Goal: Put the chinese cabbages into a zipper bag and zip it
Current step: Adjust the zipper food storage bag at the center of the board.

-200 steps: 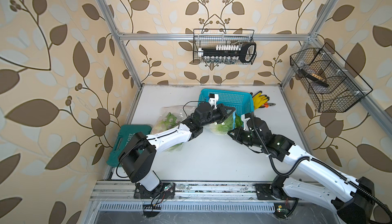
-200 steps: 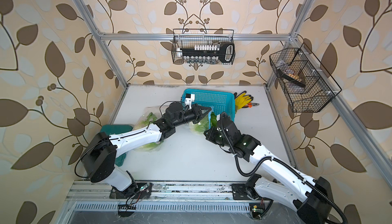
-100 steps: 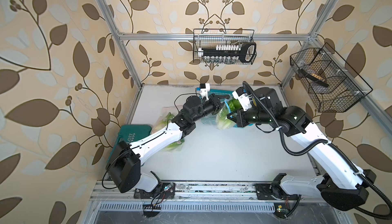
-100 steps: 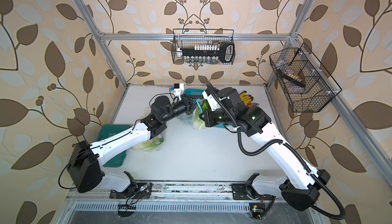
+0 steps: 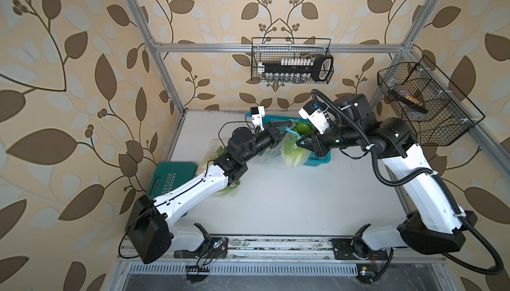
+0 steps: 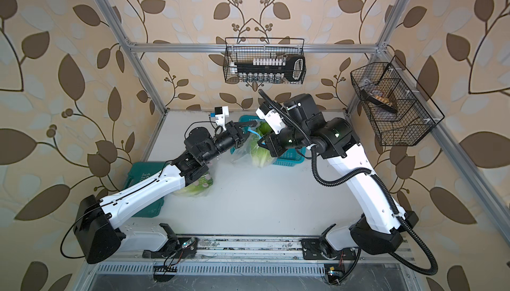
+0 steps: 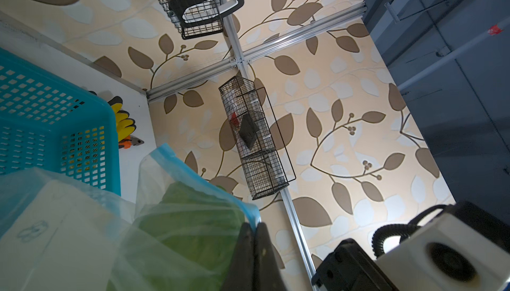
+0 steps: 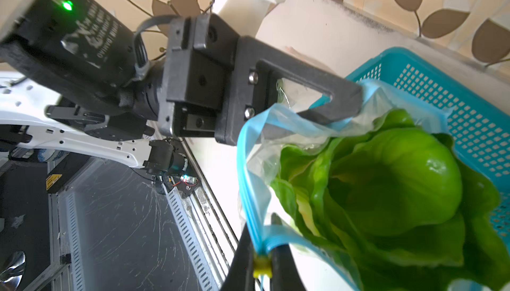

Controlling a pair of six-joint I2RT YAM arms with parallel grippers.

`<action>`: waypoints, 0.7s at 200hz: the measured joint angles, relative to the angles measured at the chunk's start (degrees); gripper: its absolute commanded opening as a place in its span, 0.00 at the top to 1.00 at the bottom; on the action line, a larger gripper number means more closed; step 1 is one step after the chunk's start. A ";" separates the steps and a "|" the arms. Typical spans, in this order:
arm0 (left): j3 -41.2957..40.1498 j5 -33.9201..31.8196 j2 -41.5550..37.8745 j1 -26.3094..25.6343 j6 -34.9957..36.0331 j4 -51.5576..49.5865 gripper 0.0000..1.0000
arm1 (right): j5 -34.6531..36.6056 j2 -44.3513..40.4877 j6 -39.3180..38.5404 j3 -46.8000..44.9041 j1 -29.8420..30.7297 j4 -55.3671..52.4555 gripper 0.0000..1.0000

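Observation:
A clear zipper bag (image 5: pixel 271 151) with a blue zip rim hangs in the air in front of the blue basket, stretched between both grippers. Chinese cabbage (image 5: pixel 294 151) (image 6: pixel 259 154) fills it, white stalk end down and green leaves (image 8: pixel 386 187) up at the open mouth. My left gripper (image 5: pixel 288 127) (image 7: pixel 255 224) is shut on one end of the blue rim. My right gripper (image 5: pixel 302 142) (image 8: pixel 262 237) is shut on the other end, at the yellow slider (image 8: pixel 262 266). More cabbage (image 5: pixel 229 190) (image 6: pixel 196 184) in clear plastic lies on the table under my left forearm.
The blue basket (image 5: pixel 320 160) (image 7: pixel 41 110) stands just behind the bag at the back of the table. Yellow-and-black gloves (image 7: pixel 124 121) lie beyond it in the corner. A green case (image 5: pixel 168 176) sits at the left edge. Wire baskets (image 5: pixel 291 60) (image 5: pixel 425 110) hang on the walls.
Both grippers have lifted the bag with its cabbage off the table, and the right arm has swung up high. Over the last half second both arms have kept moving.

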 measured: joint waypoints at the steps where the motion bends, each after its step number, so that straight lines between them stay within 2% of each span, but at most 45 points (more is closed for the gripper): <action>1: 0.00 -0.02 -0.04 0.00 0.07 -0.02 1.00 | -0.11 0.24 -0.04 0.52 -0.02 -0.09 1.00; 24: 0.07 -0.13 -1.64 0.02 1.99 -1.60 1.00 | -2.71 3.80 -1.16 5.77 -0.04 -0.35 1.00; 65: -0.72 -2.60 -4.15 0.02 4.85 -4.83 1.00 | -6.34 5.03 -1.84 5.46 -1.29 0.09 1.00; 116: -7.30 -6.54 -6.21 0.46 5.31 -5.16 1.00 | -9.33 5.07 -1.88 -6.43 -3.48 5.64 1.00; 140: -9.75 -9.05 -6.73 1.53 5.25 -9.05 1.00 | -10.75 6.29 -1.64 -10.32 -4.07 6.54 1.00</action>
